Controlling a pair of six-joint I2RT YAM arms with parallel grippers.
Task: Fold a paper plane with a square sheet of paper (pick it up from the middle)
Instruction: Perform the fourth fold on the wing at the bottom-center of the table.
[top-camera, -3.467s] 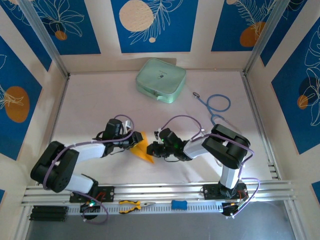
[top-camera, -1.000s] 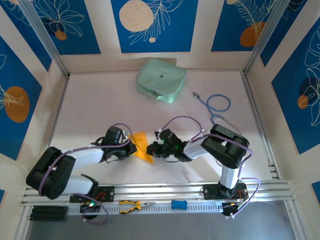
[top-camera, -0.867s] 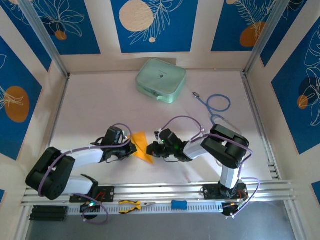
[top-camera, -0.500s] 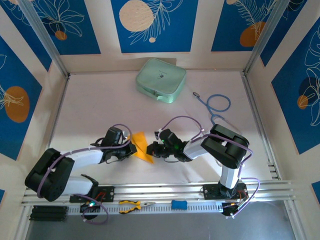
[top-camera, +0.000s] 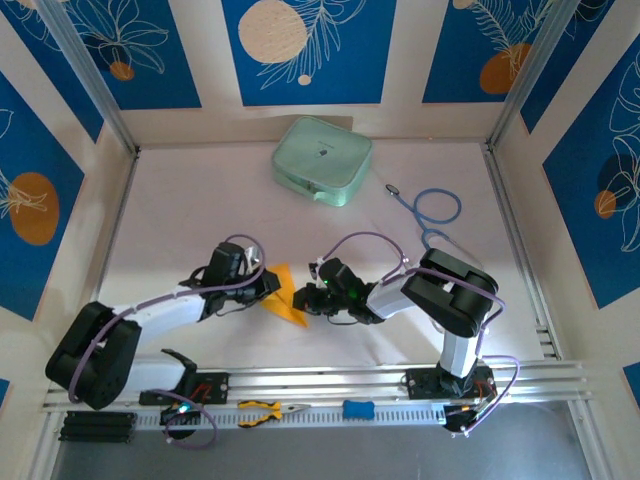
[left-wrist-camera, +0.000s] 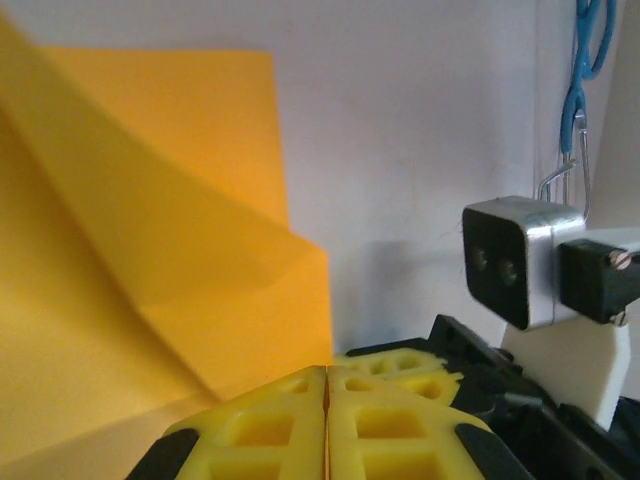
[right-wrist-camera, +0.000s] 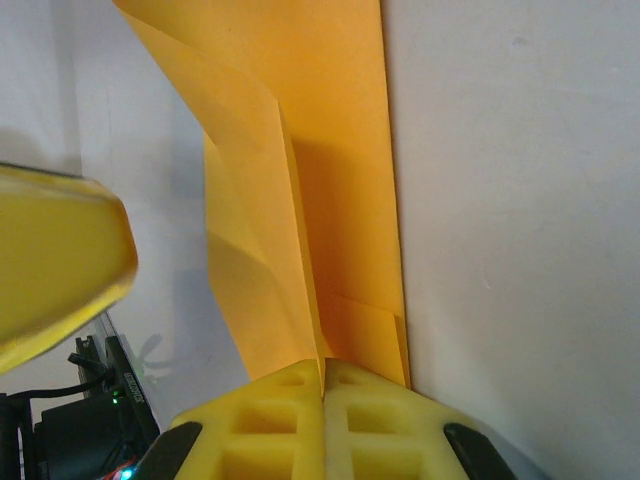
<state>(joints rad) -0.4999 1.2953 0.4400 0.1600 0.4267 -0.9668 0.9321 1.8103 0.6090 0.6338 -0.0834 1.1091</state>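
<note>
The square sheet of paper (top-camera: 286, 306), orange-yellow and partly folded with lengthwise creases, lies on the white table between my two grippers. My right gripper (top-camera: 301, 298) is shut on it: in the right wrist view a raised crease of the sheet (right-wrist-camera: 340, 200) runs straight into the seam between the pads of that gripper (right-wrist-camera: 323, 366). My left gripper (top-camera: 269, 288) is at the sheet's left side. Its jaws (left-wrist-camera: 327, 372) are pressed together, with the folded sheet (left-wrist-camera: 150, 250) just beyond the tips and nothing visible between them. The two grippers nearly touch.
A pale green case (top-camera: 322, 160) sits at the back of the table. A blue stethoscope (top-camera: 436, 210) lies at the back right. Orange-handled pliers (top-camera: 272, 410) and a small blue object (top-camera: 358, 409) rest on the front rail.
My left gripper has shifted a little away from the front edge and to the right, now covering more of the sheet's left part. The right arm and the sheet have stayed put.
</note>
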